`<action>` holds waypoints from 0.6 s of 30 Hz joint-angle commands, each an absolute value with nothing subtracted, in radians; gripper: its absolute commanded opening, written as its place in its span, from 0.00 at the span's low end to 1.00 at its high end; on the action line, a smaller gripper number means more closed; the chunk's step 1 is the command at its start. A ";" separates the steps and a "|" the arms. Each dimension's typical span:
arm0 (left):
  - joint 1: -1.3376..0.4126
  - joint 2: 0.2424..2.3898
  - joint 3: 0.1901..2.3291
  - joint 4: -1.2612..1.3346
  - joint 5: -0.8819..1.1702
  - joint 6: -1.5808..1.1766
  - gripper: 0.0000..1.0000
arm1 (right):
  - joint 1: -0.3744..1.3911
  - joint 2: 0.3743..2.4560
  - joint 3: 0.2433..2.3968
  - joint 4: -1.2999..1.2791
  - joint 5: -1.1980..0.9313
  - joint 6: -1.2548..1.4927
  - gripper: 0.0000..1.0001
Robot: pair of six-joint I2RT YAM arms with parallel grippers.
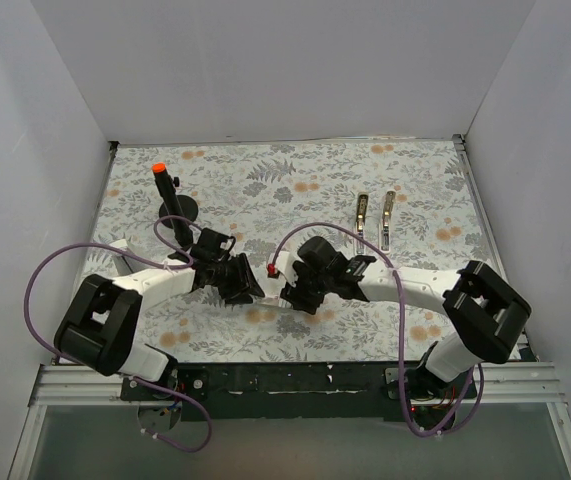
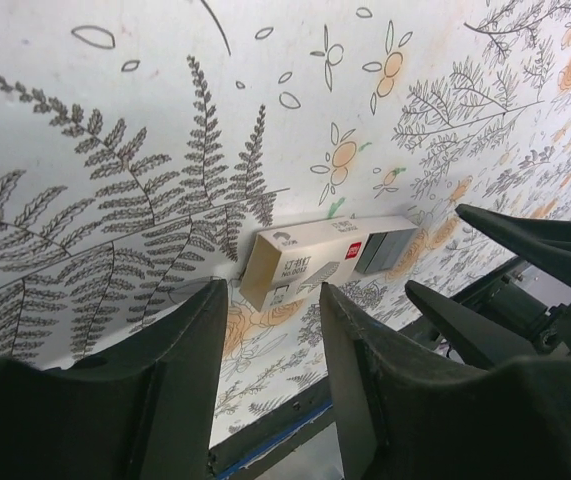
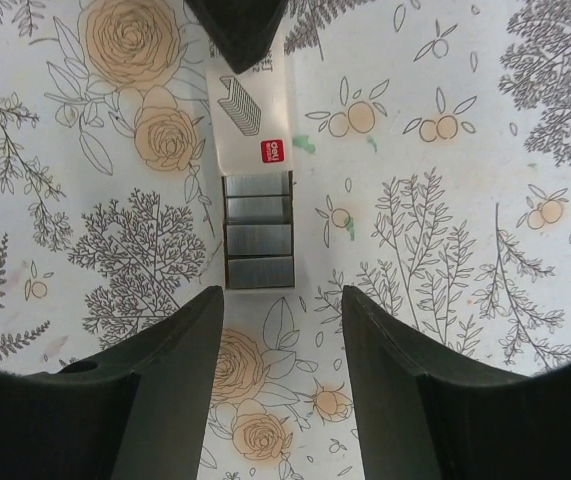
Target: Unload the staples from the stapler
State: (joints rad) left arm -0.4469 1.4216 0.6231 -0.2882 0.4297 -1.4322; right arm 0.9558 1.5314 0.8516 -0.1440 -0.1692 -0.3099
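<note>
The stapler (image 1: 375, 217) lies at the back right of the floral mat as two narrow silvery arms side by side, far from both grippers. My left gripper (image 1: 254, 288) (image 2: 270, 295) is open and empty. My right gripper (image 1: 287, 293) (image 3: 280, 300) is open and empty too. They face each other at mid-table over a small white staple box (image 1: 272, 270) (image 2: 310, 255) (image 3: 250, 110). Its tray is slid out and holds several silvery staple strips (image 3: 258, 230) (image 2: 385, 248), just ahead of my right fingertips. No staples show at the stapler.
A black pen-like rod with an orange tip (image 1: 164, 192) stands in a round black base (image 1: 181, 213) at the back left. White walls enclose the mat on three sides. The black rail (image 1: 295, 378) runs along the near edge.
</note>
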 commanded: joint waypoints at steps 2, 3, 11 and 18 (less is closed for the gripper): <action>-0.448 1.443 0.669 -0.298 0.416 -1.417 0.40 | 0.937 1.540 0.816 -0.066 -0.278 -0.371 0.59; -0.448 1.447 0.669 -0.296 0.419 -1.417 0.39 | 0.937 1.543 0.812 -0.055 -0.294 -0.374 0.59; -0.448 1.456 0.653 -0.275 0.437 -1.413 0.36 | 0.939 1.591 0.811 -0.022 -0.302 -0.383 0.57; -0.448 1.460 0.652 -0.259 0.456 -1.410 0.33 | 0.945 1.624 0.824 -0.009 -0.268 -0.394 0.54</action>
